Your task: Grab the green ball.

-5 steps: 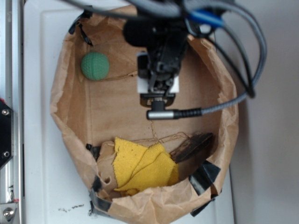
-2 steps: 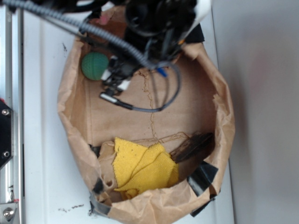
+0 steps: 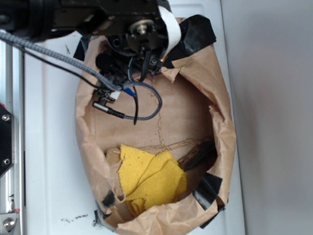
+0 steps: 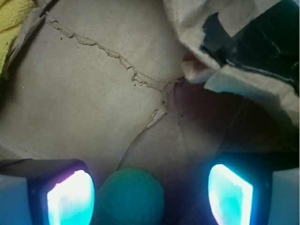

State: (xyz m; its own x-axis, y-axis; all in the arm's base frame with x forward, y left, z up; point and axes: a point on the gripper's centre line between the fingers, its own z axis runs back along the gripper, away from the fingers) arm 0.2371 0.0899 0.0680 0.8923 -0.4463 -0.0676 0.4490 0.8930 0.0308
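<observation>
The green ball (image 4: pixel 131 197) sits on the paper bag (image 3: pixel 146 132) floor between the gripper (image 4: pixel 150 194) fingers, which are spread apart and not closed on it.

In the wrist view, going from the left of the ball: the left finger (image 4: pixel 70 197) stands just beside it, perhaps touching; the ball lies off-centre toward that finger; a wide gap separates it from the right finger (image 4: pixel 229 192). The ball looks light, round and dimpled, matte rather than slick, and likely to roll, so the best hold is judged to be across its widest middle. In the exterior view the arm hides the ball. The bag's crumpled wall with black tape (image 4: pixel 253 37) crowds close beyond the ball, leaving little room there; the yellow cloth (image 3: pixel 149 178) lies well away.
</observation>
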